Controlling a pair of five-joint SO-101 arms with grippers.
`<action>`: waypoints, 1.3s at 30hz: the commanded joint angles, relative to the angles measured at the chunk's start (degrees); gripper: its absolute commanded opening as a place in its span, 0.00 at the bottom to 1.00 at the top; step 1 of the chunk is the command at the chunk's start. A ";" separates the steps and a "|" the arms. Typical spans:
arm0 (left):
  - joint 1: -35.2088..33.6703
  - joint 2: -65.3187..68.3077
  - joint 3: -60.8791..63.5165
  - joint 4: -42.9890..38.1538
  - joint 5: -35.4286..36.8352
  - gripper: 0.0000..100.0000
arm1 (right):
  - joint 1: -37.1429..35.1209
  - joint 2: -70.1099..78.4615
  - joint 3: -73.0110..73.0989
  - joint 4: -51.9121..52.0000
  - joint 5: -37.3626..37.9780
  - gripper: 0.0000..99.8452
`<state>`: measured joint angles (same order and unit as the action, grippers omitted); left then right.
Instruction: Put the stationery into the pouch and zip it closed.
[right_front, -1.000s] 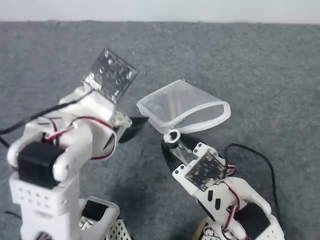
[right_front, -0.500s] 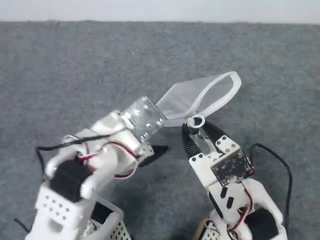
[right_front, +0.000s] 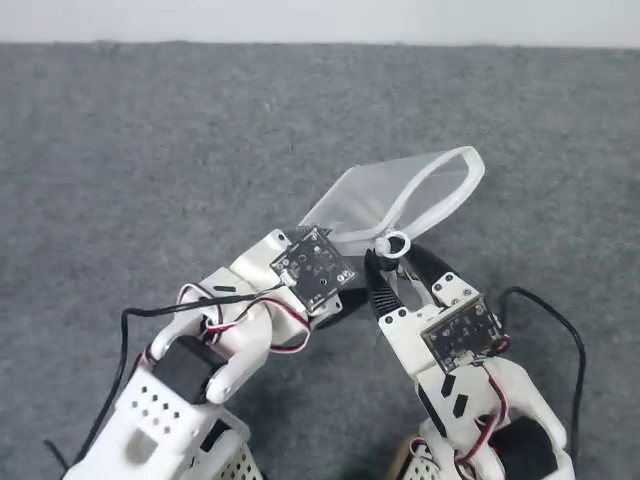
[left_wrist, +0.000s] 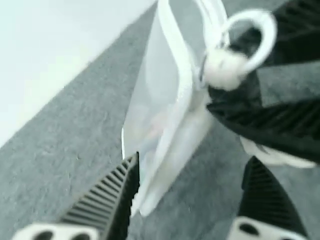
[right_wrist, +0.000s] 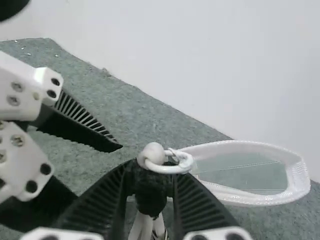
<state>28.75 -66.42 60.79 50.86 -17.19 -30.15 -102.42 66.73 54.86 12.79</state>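
The translucent white pouch (right_front: 400, 195) is held up off the grey carpet, its mouth (right_wrist: 250, 172) gaping open. My right gripper (right_front: 395, 268) is shut on the pouch's corner at the zip end, just under the white ring pull (right_wrist: 165, 159). In the left wrist view my left gripper (left_wrist: 192, 170) is open, its black fingers (left_wrist: 117, 197) on either side of the pouch's lower edge (left_wrist: 165, 115) without touching it. The left arm's wrist (right_front: 315, 268) hangs right beside the right gripper. Faint shapes inside the pouch are too dim to make out.
Grey carpet (right_front: 150, 130) covers the whole table, with free room to the left and behind the pouch. A pale wall (right_wrist: 200, 60) runs along the far edge. The right arm's black cable (right_front: 545, 335) loops beside its base.
The left arm swung in from the left and lowered until its gripper faces the pouch. The right gripper lifted and turned the pouch to the right a second ago, then held still.
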 joint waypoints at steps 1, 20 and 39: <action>-0.09 -1.58 0.66 -6.33 0.97 0.31 | 0.31 -1.63 -5.10 0.13 -0.70 0.00; 5.54 -1.85 19.65 -42.64 5.27 0.13 | -5.85 -1.54 -7.12 3.82 -2.73 0.00; 4.66 -2.02 22.11 -38.07 5.10 0.01 | 11.56 -1.45 1.05 -13.14 -3.08 0.01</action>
<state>34.73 -67.56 83.82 10.24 -12.88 -21.36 -102.68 67.87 46.51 10.33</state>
